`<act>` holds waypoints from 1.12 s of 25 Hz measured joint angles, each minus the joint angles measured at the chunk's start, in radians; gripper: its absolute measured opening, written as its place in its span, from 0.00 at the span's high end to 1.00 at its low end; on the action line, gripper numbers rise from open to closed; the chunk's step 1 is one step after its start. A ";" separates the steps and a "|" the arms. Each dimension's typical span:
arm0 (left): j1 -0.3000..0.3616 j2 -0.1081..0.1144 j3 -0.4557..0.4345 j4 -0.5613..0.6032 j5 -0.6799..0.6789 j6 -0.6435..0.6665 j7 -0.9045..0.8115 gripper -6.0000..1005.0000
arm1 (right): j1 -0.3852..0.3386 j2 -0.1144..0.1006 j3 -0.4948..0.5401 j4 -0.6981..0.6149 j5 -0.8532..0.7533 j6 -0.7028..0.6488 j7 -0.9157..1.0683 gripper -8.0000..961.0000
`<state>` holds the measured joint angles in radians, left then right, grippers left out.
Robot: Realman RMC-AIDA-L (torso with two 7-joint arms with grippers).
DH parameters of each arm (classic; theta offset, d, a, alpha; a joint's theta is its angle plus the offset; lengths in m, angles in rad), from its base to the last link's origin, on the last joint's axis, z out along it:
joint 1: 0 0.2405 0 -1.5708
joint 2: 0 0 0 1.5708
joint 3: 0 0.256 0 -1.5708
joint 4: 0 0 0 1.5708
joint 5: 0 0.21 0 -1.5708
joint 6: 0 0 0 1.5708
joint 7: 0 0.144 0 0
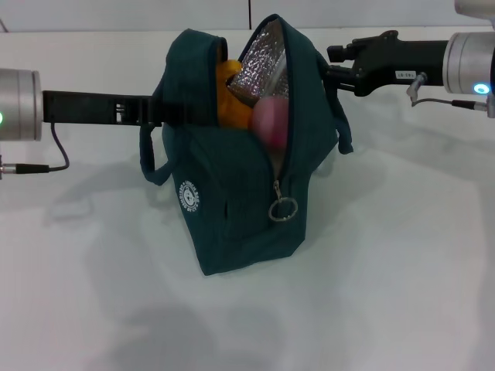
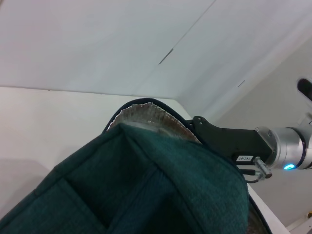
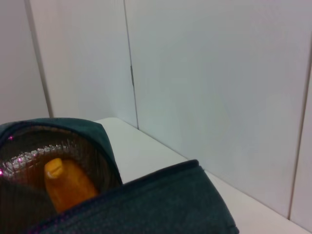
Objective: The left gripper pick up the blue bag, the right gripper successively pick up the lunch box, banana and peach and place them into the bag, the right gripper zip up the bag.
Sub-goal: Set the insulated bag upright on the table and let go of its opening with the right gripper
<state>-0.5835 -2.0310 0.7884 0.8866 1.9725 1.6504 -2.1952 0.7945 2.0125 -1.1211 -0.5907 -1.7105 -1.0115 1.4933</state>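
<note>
The blue bag stands upright on the white table, between the two grippers, its zip undone down the front so the mouth gapes at the top. The metal ring pull hangs low on the front, below the level of both arms. Inside the opening, the banana stands on end against the wall nearest the left gripper, and the peach sits beside it, toward the right gripper. Above the peach the silver foil lining folds over; the lunch box cannot be made out.

The left gripper reaches in horizontally and meets the bag's upper side wall by the loop handle; its fingertips are hidden in the fabric, so whether they are clamped on it cannot be told. The right gripper reaches level to the opposite upper edge of the bag, and one of its fingertips shows clear of the fabric. In the right wrist view the banana's tip shows just past the bag's rim.
</note>
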 joint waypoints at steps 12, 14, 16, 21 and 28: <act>0.004 -0.001 0.000 -0.006 0.000 0.000 0.011 0.96 | -0.007 0.006 -0.008 -0.001 0.007 -0.017 -0.037 0.89; 0.003 -0.001 0.000 -0.011 -0.001 0.000 0.015 0.96 | -0.007 0.006 -0.008 -0.003 0.008 -0.017 -0.037 0.91; 0.003 -0.001 0.000 -0.011 -0.002 0.000 0.015 0.96 | -0.011 0.006 -0.008 -0.017 0.012 -0.018 -0.034 0.92; -0.004 -0.009 0.001 -0.013 -0.020 -0.001 0.015 0.96 | -0.083 0.008 -0.009 -0.123 0.062 -0.041 -0.030 0.92; -0.012 -0.023 0.005 -0.034 -0.063 -0.001 0.010 0.96 | -0.202 0.007 -0.010 -0.296 0.129 -0.110 -0.024 0.93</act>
<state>-0.5955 -2.0544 0.7938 0.8529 1.9098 1.6494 -2.1848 0.5924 2.0197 -1.1312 -0.8872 -1.5813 -1.1220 1.4692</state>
